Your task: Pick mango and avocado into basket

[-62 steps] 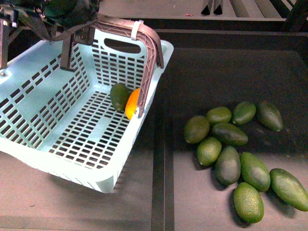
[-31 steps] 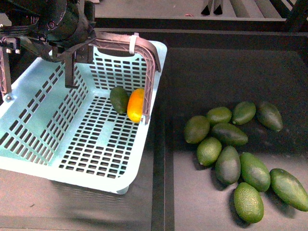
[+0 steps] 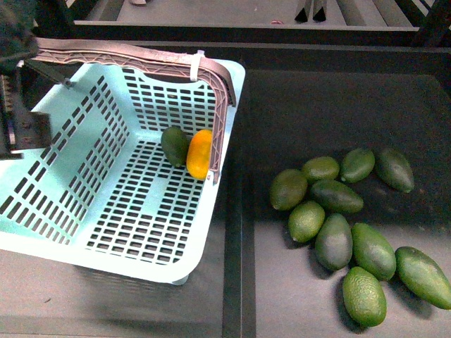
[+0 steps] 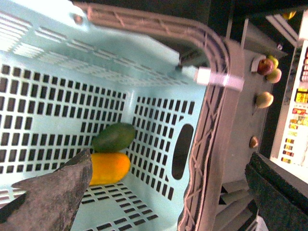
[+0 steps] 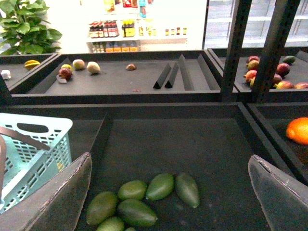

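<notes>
On my front view the basket (image 3: 106, 211) sits on the left of the dark counter (image 3: 317, 113), its brown handle (image 3: 141, 56) swung up over the far wall. Inside it, the mango (image 3: 199, 153) and the avocado (image 3: 174, 144) lie touching in the far right corner. My left tool (image 4: 163, 192) hangs above the basket, released, nothing between its pads (image 4: 53, 192). My right tool (image 5: 168, 192) is also released and empty, held back on the near side, facing the counter and the loose avocados (image 3: 352, 225), which lie well apart from the basket
</notes>
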Controlling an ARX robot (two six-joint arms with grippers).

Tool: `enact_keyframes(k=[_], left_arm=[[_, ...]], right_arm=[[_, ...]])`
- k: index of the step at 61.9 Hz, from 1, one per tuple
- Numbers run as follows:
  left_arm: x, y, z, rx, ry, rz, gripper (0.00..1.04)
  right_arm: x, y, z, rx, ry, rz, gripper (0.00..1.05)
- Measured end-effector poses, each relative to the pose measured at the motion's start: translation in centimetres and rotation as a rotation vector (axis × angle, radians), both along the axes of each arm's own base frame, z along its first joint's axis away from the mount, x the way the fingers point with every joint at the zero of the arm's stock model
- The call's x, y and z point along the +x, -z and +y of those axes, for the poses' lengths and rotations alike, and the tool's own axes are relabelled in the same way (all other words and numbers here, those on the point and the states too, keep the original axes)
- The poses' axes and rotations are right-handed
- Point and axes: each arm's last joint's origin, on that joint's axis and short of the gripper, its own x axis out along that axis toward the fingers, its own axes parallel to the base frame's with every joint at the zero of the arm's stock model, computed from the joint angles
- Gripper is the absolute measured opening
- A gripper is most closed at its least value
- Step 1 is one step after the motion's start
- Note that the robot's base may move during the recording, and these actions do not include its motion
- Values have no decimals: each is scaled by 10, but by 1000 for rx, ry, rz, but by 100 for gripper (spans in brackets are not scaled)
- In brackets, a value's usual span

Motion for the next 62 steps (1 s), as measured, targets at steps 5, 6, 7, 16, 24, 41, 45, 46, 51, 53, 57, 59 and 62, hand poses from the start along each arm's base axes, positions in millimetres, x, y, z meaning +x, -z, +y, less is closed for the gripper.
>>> enact_keyframes(k=[5, 6, 7, 16, 24, 41, 45, 46, 51, 53, 57, 59, 62], left_arm=[[-17, -15, 7, 36, -11, 24, 96], [-21, -18, 9, 40, -12, 29, 96], [-24, -20, 9, 43, -12, 31, 96], [-26, -20, 11, 58, 70, 2, 93], [-51, 14, 29, 431, 616, -251, 68], [-104, -8, 64, 1319, 811, -376, 13], [-114, -5, 69, 1350, 822, -357, 2], [-116, -4, 71, 1358, 816, -362, 2], [-127, 2, 75, 1373, 817, -358, 2], [-130, 4, 77, 1372, 826, -350, 2], [-138, 5, 80, 1376, 826, -343, 2], [-141, 4, 81, 1377, 823, -345, 2], [-146, 3, 83, 1380, 822, -351, 2]], right_arm=[[0, 0, 0, 0, 0, 0, 96], [0, 0, 0, 0, 0, 0, 96], [0, 0, 0, 0, 0, 0, 96], [0, 0, 0, 0, 0, 0, 96], [0, 0, 0, 0, 2, 0, 96], [0, 0, 0, 0, 2, 0, 96], [0, 0, 0, 0, 2, 0, 96], [0, 0, 0, 0, 2, 0, 96], [0, 0, 0, 0, 2, 0, 96], [0, 0, 0, 0, 2, 0, 96], [0, 0, 0, 0, 2, 0, 96], [0, 0, 0, 0, 2, 0, 96], [0, 0, 0, 0, 2, 0, 96]])
